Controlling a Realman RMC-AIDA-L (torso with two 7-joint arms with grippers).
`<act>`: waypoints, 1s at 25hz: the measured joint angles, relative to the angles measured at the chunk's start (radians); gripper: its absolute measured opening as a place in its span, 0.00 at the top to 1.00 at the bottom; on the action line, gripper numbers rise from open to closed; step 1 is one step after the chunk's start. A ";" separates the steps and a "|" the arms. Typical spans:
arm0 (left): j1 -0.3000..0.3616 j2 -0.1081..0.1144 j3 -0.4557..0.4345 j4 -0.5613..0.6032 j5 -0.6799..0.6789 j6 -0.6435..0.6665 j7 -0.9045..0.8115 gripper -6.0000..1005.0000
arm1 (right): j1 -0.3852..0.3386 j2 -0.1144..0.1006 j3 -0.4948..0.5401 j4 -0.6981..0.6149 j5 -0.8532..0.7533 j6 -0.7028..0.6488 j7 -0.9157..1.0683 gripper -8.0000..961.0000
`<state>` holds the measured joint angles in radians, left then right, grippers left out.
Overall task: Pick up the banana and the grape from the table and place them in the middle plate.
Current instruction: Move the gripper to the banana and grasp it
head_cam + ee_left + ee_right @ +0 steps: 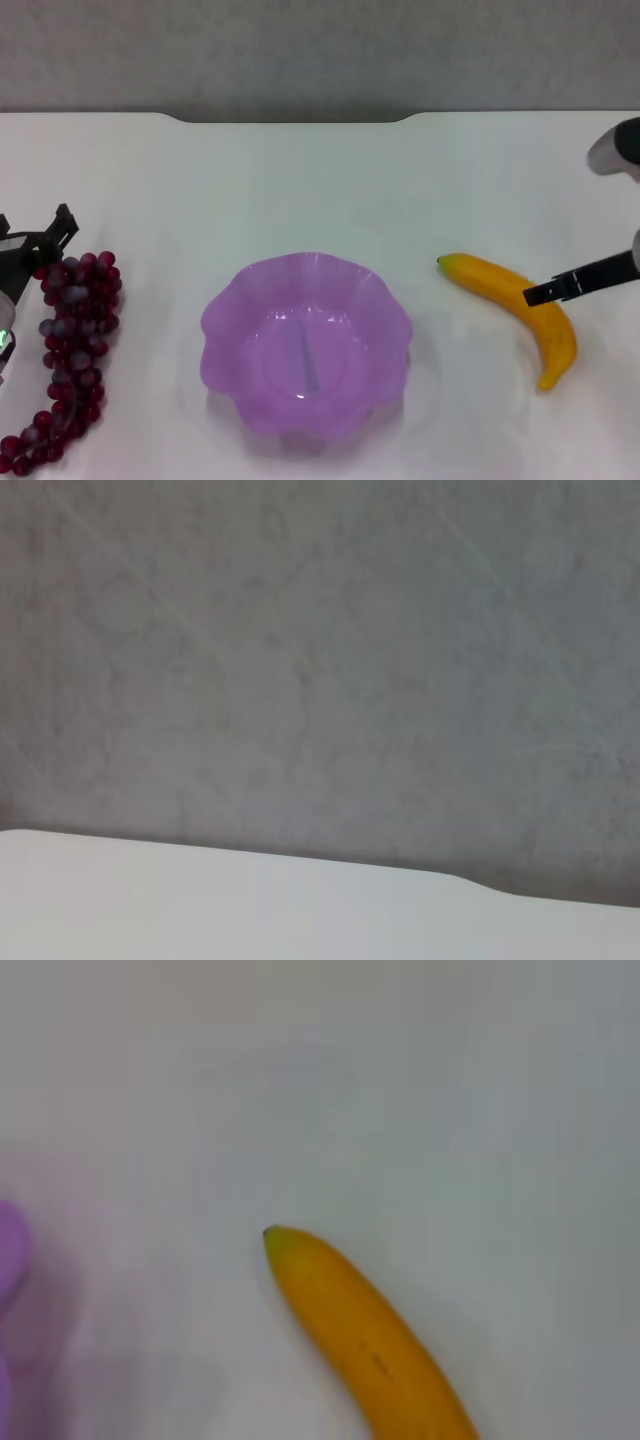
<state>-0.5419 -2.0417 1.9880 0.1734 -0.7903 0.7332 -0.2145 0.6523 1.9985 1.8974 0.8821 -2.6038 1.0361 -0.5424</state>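
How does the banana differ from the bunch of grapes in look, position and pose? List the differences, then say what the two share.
1. The banana is one smooth yellow-orange piece; the grape bunch is many small dark red-purple balls.
2. The banana lies on the robot's right of the middle plate; the grape lies on its left.
3. The banana lies slanted and curved; the grape runs roughly lengthwise toward the robot.

Both lie on the table, outside the plate, each with a gripper beside it.

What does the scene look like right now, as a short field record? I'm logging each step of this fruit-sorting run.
banana: on the table, on the robot's right of the plate
grape: on the table, on the robot's left of the plate
middle plate: empty, between the two fruits
right tool: over the banana's middle
left tool: at the grape bunch's far end
fruit placed: none yet
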 joint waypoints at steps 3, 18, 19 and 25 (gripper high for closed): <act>-0.001 0.000 0.000 -0.001 0.000 0.000 -0.001 0.13 | 0.020 0.000 0.000 -0.038 -0.012 -0.004 -0.002 0.08; -0.002 -0.001 0.000 0.002 0.000 0.000 -0.001 0.12 | 0.042 -0.001 0.022 -0.126 -0.056 -0.034 -0.024 0.09; -0.001 -0.001 0.000 0.002 0.000 0.000 -0.001 0.12 | 0.045 0.000 0.021 -0.142 -0.056 -0.046 -0.027 0.09; -0.001 -0.002 0.000 0.001 0.000 0.000 -0.002 0.12 | 0.051 0.005 0.018 -0.170 -0.047 -0.084 -0.046 0.11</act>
<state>-0.5430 -2.0433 1.9880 0.1748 -0.7901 0.7332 -0.2163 0.7036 2.0033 1.9150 0.7126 -2.6505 0.9526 -0.5885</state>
